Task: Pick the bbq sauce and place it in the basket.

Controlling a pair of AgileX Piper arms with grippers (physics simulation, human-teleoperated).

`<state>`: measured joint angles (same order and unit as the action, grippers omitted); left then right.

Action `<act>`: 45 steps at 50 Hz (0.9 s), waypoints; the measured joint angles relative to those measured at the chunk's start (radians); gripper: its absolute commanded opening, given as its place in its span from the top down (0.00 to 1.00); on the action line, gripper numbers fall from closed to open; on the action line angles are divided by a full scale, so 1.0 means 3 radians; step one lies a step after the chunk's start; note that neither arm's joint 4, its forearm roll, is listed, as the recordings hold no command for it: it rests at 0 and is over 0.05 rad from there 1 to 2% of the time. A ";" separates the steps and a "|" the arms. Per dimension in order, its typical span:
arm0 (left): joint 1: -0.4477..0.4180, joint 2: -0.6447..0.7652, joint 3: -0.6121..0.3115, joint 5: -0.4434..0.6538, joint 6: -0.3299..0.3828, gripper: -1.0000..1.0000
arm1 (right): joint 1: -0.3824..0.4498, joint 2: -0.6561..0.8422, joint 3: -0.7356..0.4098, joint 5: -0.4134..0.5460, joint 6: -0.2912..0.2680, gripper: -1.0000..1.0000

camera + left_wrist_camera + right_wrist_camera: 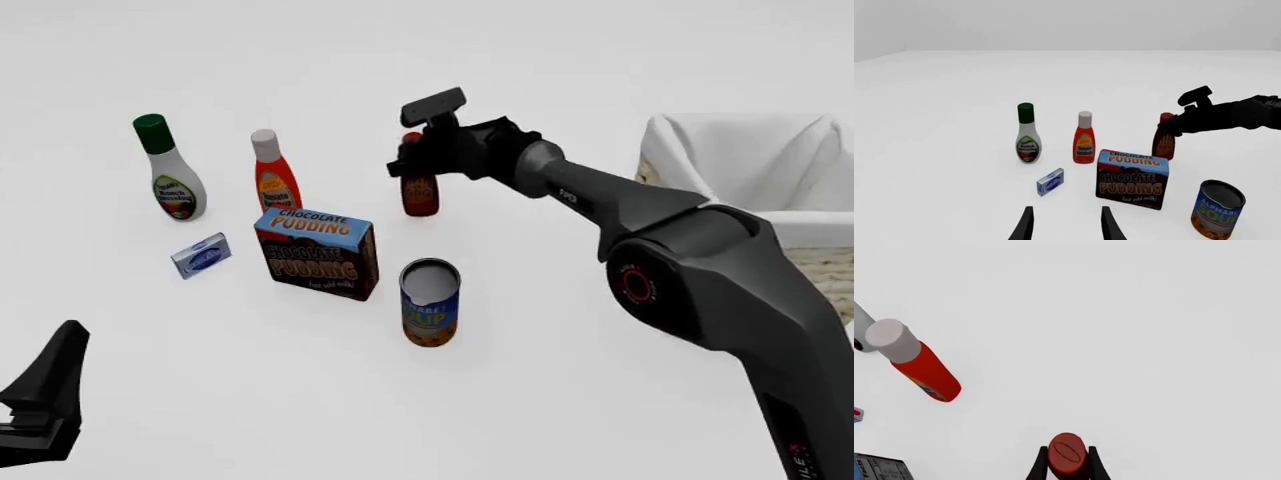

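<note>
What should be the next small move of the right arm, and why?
Probably lift the bbq sauce with the right gripper. Its fingers stand on both sides of the red cap, the bottle stands on the table, and the basket waits to the right.

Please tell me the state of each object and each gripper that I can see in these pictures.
bbq sauce: upright, red cap between the right gripper's fingers
right gripper: closed around the cap
left gripper: open, empty
ketchup bottle: upright, capped
ranch dressing bottle: upright, capped
chocolate pudding box: standing, closed
alphabet soup can: upright
small blue box: closed
basket: nothing seen inside
</note>
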<state>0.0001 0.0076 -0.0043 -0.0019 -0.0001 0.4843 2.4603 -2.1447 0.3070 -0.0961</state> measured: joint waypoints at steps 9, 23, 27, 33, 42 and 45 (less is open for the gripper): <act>0.0000 0.0000 0.0000 0.0000 0.0000 0.00 | -0.0023 -0.0085 -0.0031 0.0053 -0.0029 1.00; 0.0001 0.0000 0.0000 0.0000 0.0000 0.00 | -0.0038 -0.0291 0.0008 0.0099 -0.0082 1.00; 0.0001 0.0000 0.0000 0.0000 0.0000 0.00 | -0.0035 -0.0371 0.0055 0.0097 -0.0096 1.00; 0.0001 0.0000 0.0000 0.0000 0.0000 0.00 | -0.0027 -0.0499 0.0139 0.0087 -0.0110 1.00; 0.0001 0.0000 0.0000 0.0000 0.0000 0.00 | -0.0017 -0.0727 0.0276 0.0074 -0.0126 1.00; 0.0001 0.0000 0.0000 0.0000 0.0000 0.00 | -0.0013 -0.0801 0.0314 0.0076 -0.0130 1.00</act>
<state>0.0003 0.0075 -0.0043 -0.0019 -0.0003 0.4805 2.2201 -2.0505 0.3299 -0.1349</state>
